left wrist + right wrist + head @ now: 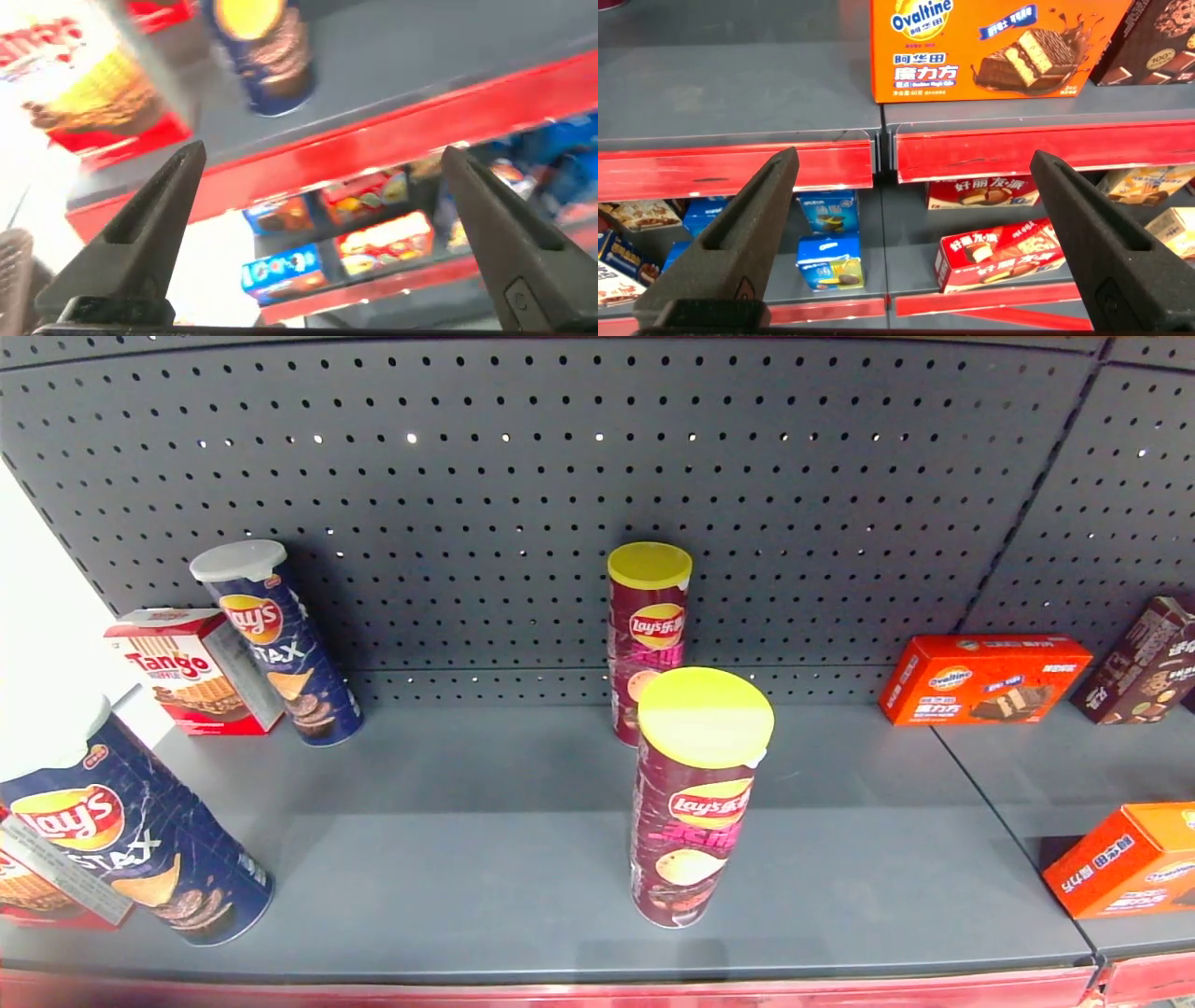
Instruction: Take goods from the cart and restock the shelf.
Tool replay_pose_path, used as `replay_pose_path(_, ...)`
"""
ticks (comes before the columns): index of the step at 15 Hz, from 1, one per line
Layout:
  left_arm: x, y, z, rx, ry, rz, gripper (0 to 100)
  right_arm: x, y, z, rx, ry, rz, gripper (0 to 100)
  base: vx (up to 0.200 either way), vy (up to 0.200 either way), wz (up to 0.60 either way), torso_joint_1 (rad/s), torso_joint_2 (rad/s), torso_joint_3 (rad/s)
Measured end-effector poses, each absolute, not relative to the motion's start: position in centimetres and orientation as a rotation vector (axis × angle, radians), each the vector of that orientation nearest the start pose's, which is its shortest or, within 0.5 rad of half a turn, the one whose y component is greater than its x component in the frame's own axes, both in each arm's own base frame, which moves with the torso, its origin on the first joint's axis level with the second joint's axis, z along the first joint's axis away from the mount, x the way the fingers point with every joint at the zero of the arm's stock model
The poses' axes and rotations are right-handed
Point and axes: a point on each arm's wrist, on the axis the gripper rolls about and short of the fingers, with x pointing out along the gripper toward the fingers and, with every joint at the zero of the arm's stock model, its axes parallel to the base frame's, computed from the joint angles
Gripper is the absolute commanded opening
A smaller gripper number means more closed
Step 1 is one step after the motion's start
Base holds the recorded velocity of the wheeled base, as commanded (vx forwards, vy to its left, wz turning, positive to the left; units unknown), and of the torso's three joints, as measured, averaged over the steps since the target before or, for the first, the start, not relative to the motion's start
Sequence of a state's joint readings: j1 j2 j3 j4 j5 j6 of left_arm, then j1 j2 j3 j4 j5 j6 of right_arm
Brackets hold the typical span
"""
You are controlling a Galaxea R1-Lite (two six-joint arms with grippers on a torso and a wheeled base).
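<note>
On the grey shelf [467,840] stand two maroon chip cans with yellow lids, one near the front [695,803] and one at the back [648,635]. Two blue chip cans stand at the left, one at the back [280,644] and one at the front [121,821]. My left gripper [324,154] is open and holds nothing, out in front of the shelf's red edge [392,126], below a blue can [266,51]. My right gripper [915,159] is open too, facing the red edge [999,149] under an orange box [990,47].
A red wafer box [191,672] stands beside the back blue can. Orange boxes [980,677] [1120,859] and a brown box [1144,663] sit on the right section. Lower shelves hold blue packs [827,261] and red boxes [999,257]. A pegboard wall [560,476] backs the shelf.
</note>
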State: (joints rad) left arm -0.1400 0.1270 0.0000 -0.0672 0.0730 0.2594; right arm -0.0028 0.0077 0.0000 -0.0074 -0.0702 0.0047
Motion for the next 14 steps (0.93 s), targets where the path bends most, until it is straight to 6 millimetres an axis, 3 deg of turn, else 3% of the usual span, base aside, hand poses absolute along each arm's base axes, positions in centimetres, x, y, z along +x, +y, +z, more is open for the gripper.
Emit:
replay_pose_path(7,-2.1,0.2,8.2,0.189,-0.029,0.080,100,-2.2,-0.1,7.6,0.005,0.000,-0.074,100,0.000,0.000,0.00,0.000,0.00,0.000)
replay_pose_path(9,-2.2,0.0,7.9,0.066,-0.026,0.007,100,-2.2,-0.2,7.6,0.004,0.000,-0.073,100,0.000,0.000,0.00,0.000,0.00,0.000)
replay_pose_path(11,-2.3,-0.3,7.5,0.117,-0.006,-0.142,100,-2.2,-0.2,7.6,0.004,0.000,-0.073,100,0.000,0.000,0.00,0.000,0.00,0.000)
replay_pose_path(14,-2.3,-0.3,7.5,0.142,-0.012,-0.136,100,-2.2,-0.2,7.6,0.004,0.000,-0.073,100,0.000,0.000,0.00,0.000,0.00,0.000)
